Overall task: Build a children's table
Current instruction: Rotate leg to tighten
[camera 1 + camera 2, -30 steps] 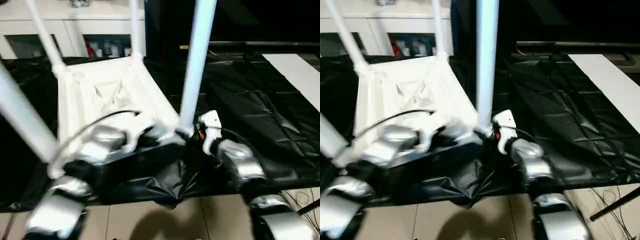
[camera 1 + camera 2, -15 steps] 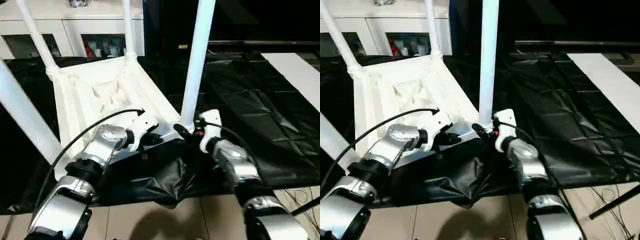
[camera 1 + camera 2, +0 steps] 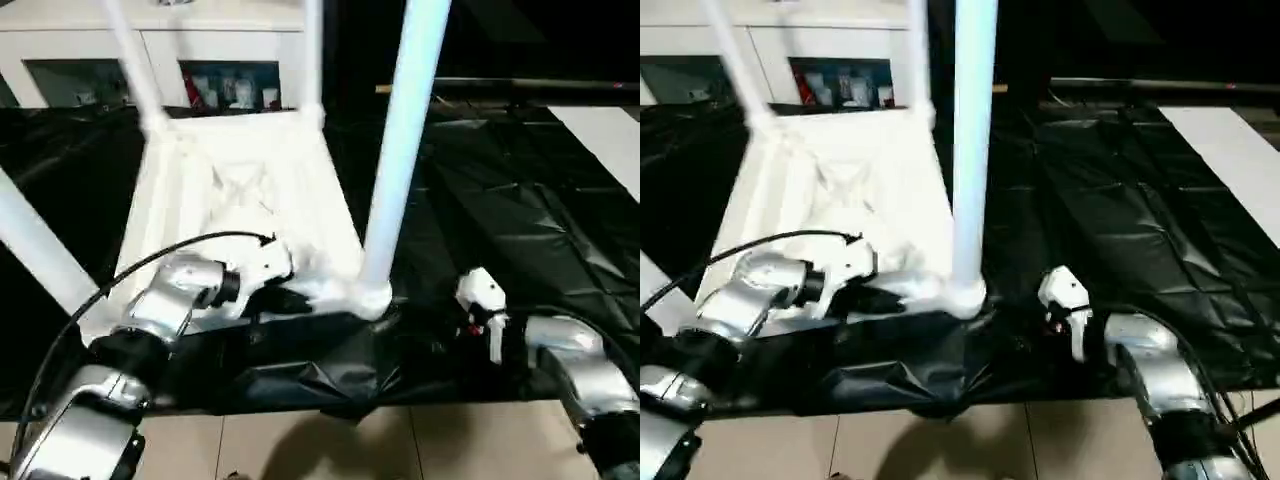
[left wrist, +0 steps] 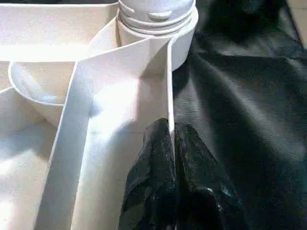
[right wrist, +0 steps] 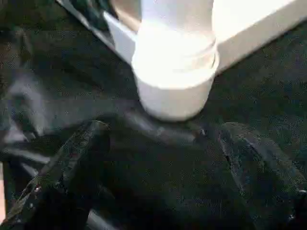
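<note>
The table (image 3: pixel 240 200) lies upside down on black sheeting (image 3: pixel 520 200), legs up. The left gripper (image 4: pixel 171 143) is pinched tight on the thin rim wall of the tabletop, just short of the corner socket (image 4: pixel 158 33) ahead of it. The right gripper (image 5: pixel 158 143) stands wide apart and holds nothing, the near leg (image 3: pixel 400 150) just beyond its fingertips, apparently not touching.

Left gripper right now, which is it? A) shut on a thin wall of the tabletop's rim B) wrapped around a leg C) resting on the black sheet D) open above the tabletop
A: in the left wrist view the left gripper has its two black fingers pressed together on a thin upright wall of the tabletop, close to the corner socket.
</note>
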You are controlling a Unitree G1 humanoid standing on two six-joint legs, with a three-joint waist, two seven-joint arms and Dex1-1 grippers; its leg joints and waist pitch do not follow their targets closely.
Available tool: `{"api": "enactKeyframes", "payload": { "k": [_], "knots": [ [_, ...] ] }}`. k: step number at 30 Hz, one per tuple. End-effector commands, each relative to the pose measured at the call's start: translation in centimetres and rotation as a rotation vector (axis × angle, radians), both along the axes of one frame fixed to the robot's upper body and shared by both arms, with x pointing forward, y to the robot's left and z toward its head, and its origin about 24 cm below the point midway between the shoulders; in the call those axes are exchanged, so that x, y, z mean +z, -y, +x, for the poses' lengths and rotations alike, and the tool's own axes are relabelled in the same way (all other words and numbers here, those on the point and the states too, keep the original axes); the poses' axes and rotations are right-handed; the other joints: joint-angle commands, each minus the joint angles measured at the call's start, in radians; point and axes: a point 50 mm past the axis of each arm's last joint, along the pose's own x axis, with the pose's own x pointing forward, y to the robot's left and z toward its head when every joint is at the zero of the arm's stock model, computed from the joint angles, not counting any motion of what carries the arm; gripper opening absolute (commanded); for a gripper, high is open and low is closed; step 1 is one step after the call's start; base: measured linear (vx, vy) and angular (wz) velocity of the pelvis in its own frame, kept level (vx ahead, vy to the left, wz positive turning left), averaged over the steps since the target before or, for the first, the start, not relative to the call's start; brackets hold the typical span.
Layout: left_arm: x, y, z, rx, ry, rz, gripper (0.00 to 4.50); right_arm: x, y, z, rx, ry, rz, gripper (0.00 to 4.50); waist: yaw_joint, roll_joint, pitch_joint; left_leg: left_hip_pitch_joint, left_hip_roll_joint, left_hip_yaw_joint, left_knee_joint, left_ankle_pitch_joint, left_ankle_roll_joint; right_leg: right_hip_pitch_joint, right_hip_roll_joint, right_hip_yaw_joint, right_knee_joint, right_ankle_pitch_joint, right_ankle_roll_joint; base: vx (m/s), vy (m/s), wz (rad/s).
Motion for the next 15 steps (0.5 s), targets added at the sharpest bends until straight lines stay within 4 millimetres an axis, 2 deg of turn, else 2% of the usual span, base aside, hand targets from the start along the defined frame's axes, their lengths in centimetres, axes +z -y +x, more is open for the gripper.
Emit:
{"api": "enactKeyframes", "payload": {
  "k": [1, 4, 8, 9, 11, 12, 13, 14, 15],
  "knots": [
    [-0.6, 0.8, -1.0, -0.1, -0.06, 0.013, 0.0, 0.4, -0.3, 0.1, 0.025, 0.008, 0.001, 3.92, -0.001, -0.011, -0.054, 0.011, 0.003, 0.008, -0.058, -0.252, 0.062, 0.04, -0.022, 0.02, -0.068, -0.22, -0.218, 0.0, 0.0, 0.0],
    [-0.5, 0.6, -1.2, -0.116, -0.069, 0.021, 0.0, 0.6, -0.3, 0.2, 0.028, 0.008, -0.001, 3.92, 0.001, -0.011, -0.056, 0.01, 0.002, 0.01, -0.055, -0.228, 0.066, 0.042, -0.021, 0.02, -0.063, -0.166, -0.229, 0.0, 0.0, 0.0],
    [-0.2, 0.5, -1.0, -0.087, -0.067, 0.008, 0.0, 0.8, -0.3, 0.3, 0.029, 0.012, -0.002, 3.92, 0.001, -0.013, -0.057, 0.008, 0.0, 0.01, -0.054, -0.215, 0.069, 0.044, -0.022, 0.019, -0.06, -0.153, -0.229, 0.0, 0.0, 0.0],
    [-0.1, 0.5, -0.9, -0.07, -0.08, 0.0, 0.28, 0.8, -0.3, 0.3, 0.028, 0.012, -0.002, 3.94, 0.001, -0.013, -0.056, 0.007, 0.0, 0.01, -0.054, -0.214, 0.07, 0.045, -0.022, 0.019, -0.06, -0.156, -0.228, 0.0, 0.0, 0.0],
    [0.1, 0.4, -0.9, -0.062, -0.101, -0.013, 0.28, 0.8, -0.2, 0.2, 0.025, 0.011, -0.003, 3.94, 0.002, -0.016, -0.056, 0.007, 0.0, 0.009, -0.054, -0.205, 0.072, 0.046, -0.022, 0.018, -0.059, -0.155, -0.229, 0.0, 0.0, 0.0],
    [0.5, 0.1, -1.0, -0.067, -0.102, -0.027, 0.47, 0.9, -0.1, 0.1, 0.027, 0.01, -0.002, 3.96, 0.001, -0.026, -0.058, 0.006, 0.0, 0.01, -0.053, -0.195, 0.075, 0.047, -0.022, 0.019, -0.058, -0.15, -0.228, 0.0, 0.0, 0.0],
    [0.8, 0.1, -1.0, -0.066, -0.102, -0.04, 0.63, 1.0, -0.1, 0.0, 0.03, 0.008, 0.0, 3.96, 0.002, -0.024, -0.057, 0.005, 0.001, 0.009, -0.053, -0.189, 0.076, 0.047, -0.024, 0.018, -0.056, -0.157, -0.227, 0.0, 0.0, 0.0],
    [1.1, 0.0, -1.0, -0.066, -0.097, -0.045, 0.63, 1.0, -0.1, -0.1, 0.034, 0.006, 0.001, 3.96, 0.002, -0.027, -0.058, 0.005, 0.001, 0.009, -0.052, -0.181, 0.077, 0.048, -0.024, 0.019, -0.055, -0.152, -0.227, 0.0, 0.0, 0.0],
    [1.1, 0.0, -1.0, -0.066, -0.095, -0.047, 0.69, 1.0, -0.1, -0.1, 0.035, 0.006, 0.001, 3.96, 0.003, -0.024, -0.059, 0.005, 0.002, 0.009, -0.052, -0.177, 0.076, 0.048, -0.025, 0.019, -0.053, -0.14, -0.232, 0.0, 0.0, 0.0]
  ]
}}
